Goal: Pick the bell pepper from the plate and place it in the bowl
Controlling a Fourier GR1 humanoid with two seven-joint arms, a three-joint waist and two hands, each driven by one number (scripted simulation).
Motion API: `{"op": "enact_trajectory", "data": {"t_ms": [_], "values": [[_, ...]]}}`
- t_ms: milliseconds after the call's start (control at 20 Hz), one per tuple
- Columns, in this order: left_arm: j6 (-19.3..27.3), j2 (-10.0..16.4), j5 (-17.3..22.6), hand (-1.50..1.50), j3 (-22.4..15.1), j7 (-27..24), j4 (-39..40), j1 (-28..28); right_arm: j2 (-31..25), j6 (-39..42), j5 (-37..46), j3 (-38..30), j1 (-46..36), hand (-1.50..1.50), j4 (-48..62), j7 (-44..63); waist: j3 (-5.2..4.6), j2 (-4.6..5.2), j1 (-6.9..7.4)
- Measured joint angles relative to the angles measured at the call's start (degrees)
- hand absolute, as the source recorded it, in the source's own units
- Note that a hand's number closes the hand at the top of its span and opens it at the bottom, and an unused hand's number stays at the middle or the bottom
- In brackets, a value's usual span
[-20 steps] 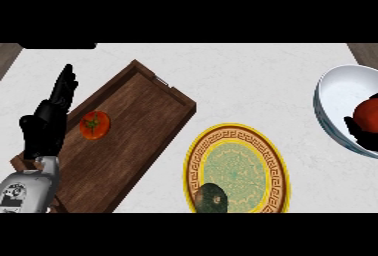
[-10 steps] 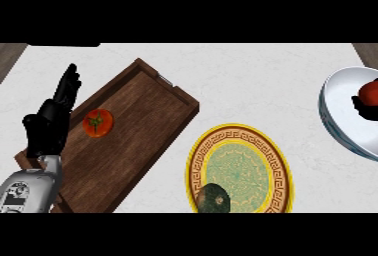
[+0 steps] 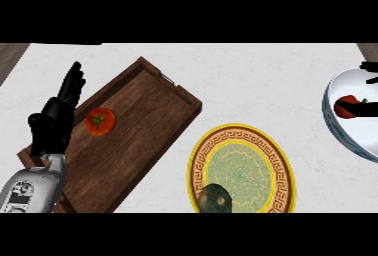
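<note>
1. Bell pepper lies inside the white bowl at the tabletop's right edge.
2. Right robot hand shows partly there; I cannot tell its grip.
3. Left robot hand rests released over the wooden tray.

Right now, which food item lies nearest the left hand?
The red tomato on the wooden tray, beside the left hand; the others lie on the plate and in the bowl.

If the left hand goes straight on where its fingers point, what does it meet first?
Probably nothing within view: the left hand points toward the far edge, over bare counter beside the wooden tray. The tomato lies to its right, off that line. Height unclear.
</note>
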Motion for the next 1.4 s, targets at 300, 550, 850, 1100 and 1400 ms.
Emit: {"op": "enact_trajectory", "data": {"t_ms": [300, 550, 850, 1100, 1400], "values": [[-0.7, 0.2, 0.2, 0.0, 0.9, 0.2, 0.1, -0.1, -1.3, 2.8, -4.5, -3.9, -4.6, -1.5, 9.4, -8.7, -0.01, -0.08, -0.29], [-1.2, 0.0, 0.4, 0.0, 1.7, -1.5, 1.5, 0.3, -6.1, 7.2, -7.9, -7.3, -6.5, -1.5, 14.5, -11.9, -0.05, -0.16, -0.65], [-0.9, -0.6, -0.2, 0.0, 2.1, -1.6, 1.9, 0.0, -13.1, 18.1, -12.5, -10.7, -3.9, -1.5, 17.8, -14.1, -0.08, -0.42, -1.5], [-1.6, -0.3, 0.1, 0.0, 2.9, -1.9, 1.1, 1.2, -17.8, 27.8, -16.1, -13.0, 1.2, -1.5, 19.4, -17.8, -0.09, -0.58, -1.88], [-1.3, -0.8, -0.7, 0.0, 2.9, -1.4, 0.6, 1.4, -20.3, 32.1, -17.9, -12.9, 7.7, -1.5, 19.0, -19.4, -0.07, -0.66, -2.13]]}}
